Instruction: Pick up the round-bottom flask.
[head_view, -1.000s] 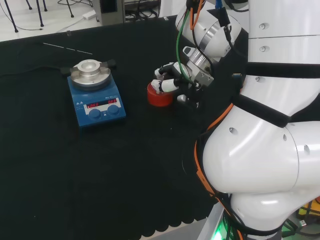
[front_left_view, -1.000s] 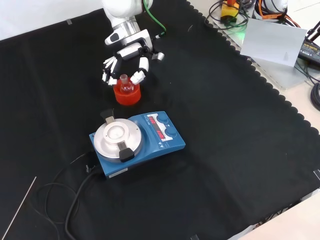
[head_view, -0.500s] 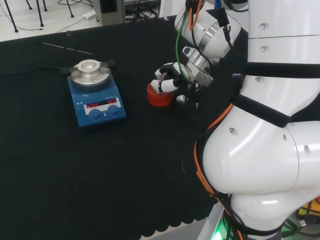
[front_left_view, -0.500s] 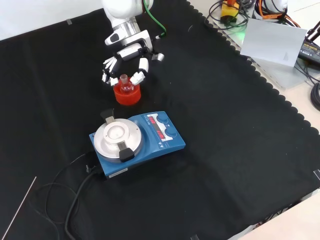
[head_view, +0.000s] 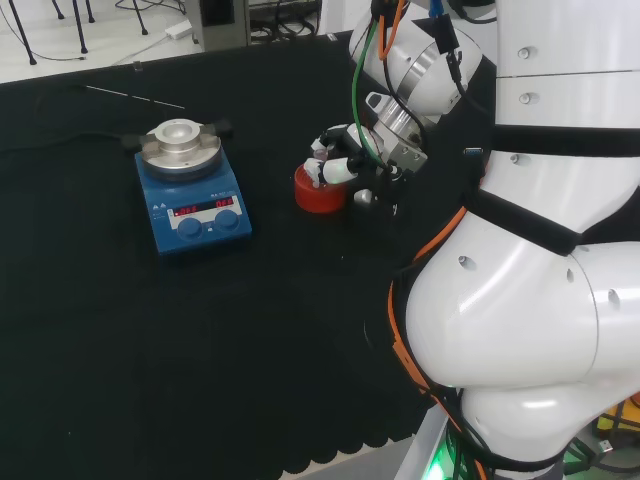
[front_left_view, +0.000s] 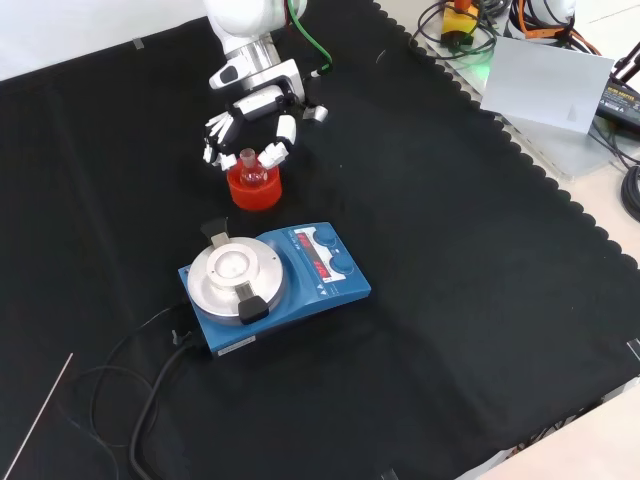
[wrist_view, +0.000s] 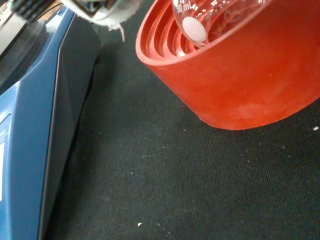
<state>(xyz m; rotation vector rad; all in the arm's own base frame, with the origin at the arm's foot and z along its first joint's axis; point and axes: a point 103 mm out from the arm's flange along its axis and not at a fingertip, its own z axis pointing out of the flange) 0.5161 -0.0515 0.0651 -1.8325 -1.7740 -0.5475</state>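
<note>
The hand (front_left_view: 252, 115) curls its fingers round the round-bottom flask (front_left_view: 248, 168), seated in the red stand (front_left_view: 253, 190).

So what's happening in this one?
The arm has its hand over a small glass flask that sits in a red ribbed stand on the black cloth. The fingers are curled around the flask's neck, but the flask is not lifted yet. A blue stirrer plate stands just in front of it in the front view.

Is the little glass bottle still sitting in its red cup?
Yes. The flask sits upright in the red ribbed stand, neck up, with the hand curled around it, not lifted.
</note>
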